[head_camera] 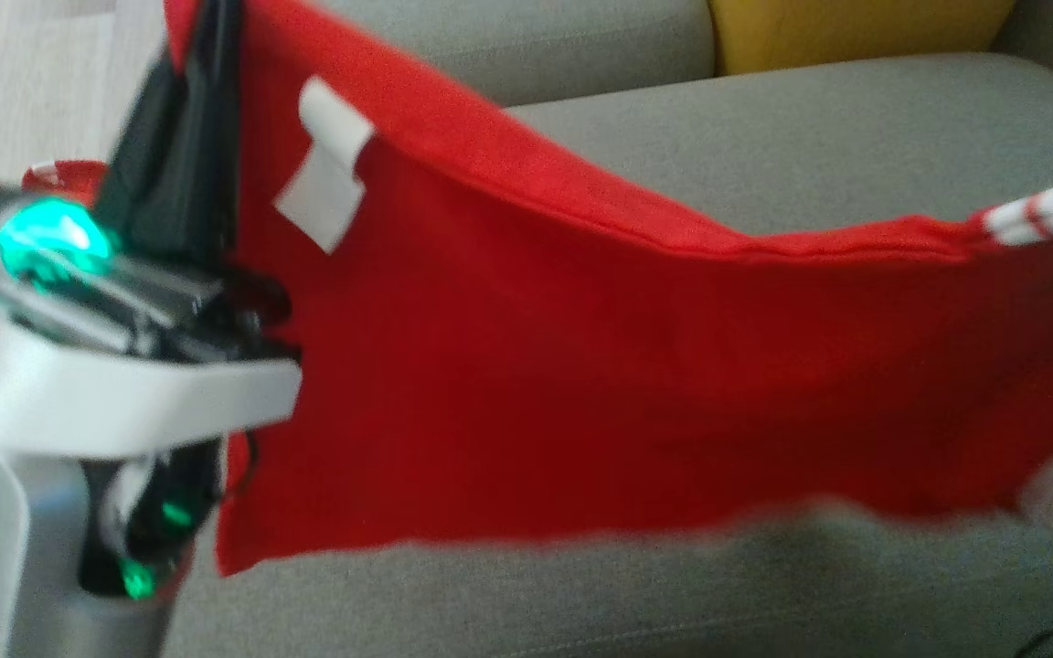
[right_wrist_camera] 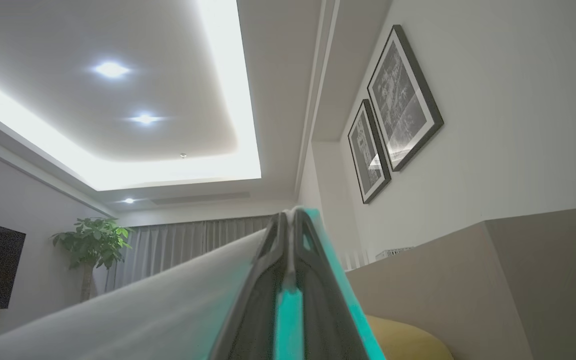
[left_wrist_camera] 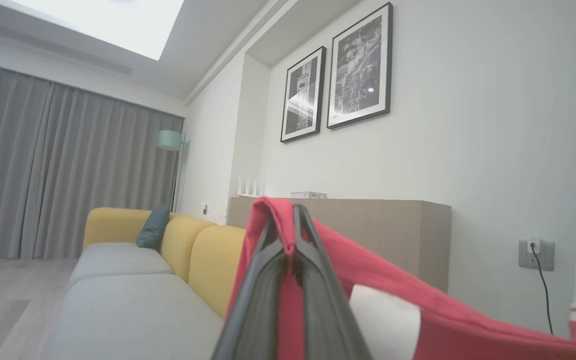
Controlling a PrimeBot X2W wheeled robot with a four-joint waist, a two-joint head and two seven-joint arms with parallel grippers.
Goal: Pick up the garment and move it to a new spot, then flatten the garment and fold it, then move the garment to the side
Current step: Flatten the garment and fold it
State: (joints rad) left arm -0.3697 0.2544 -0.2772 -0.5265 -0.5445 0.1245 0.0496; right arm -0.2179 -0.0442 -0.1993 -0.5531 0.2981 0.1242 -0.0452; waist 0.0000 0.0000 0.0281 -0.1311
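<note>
1. Closest to lens: left wrist [head_camera: 51,238], green light on, blurred.
2. Left claw [left_wrist_camera: 292,222]: clenched on red garment [head_camera: 627,366], pinching the top edge at one corner, cloth folded over the tips.
3. Right claw [right_wrist_camera: 290,222]: clenched too, cloth trapped between the fingers. Colour off in that view, so judged to be the white-striped end [head_camera: 1038,215] of the same garment, not confirmed.
4. Garment location: up in the air, spread as a sheet between both claws, above grey sofa seat [head_camera: 764,146]. Top edge sagging mid-span, lower hem hanging free. Can't tell whether hem touches the seat, too blurred.
5. White label [head_camera: 325,178] sticking out near the left corner.
6. Handling, judged: light, soft, zero stiffness, drapes and swings. Not fragile, not slippery. Should hold fine on a two-finger pinch.
7. Where to grip: corners or seamed edges, well apart, to keep the sheet taut. Avoid the label and mid-panel, likely to bunch there.
8. Step, judged: carrying to the new spot. Flatten and fold not yet done.
</note>
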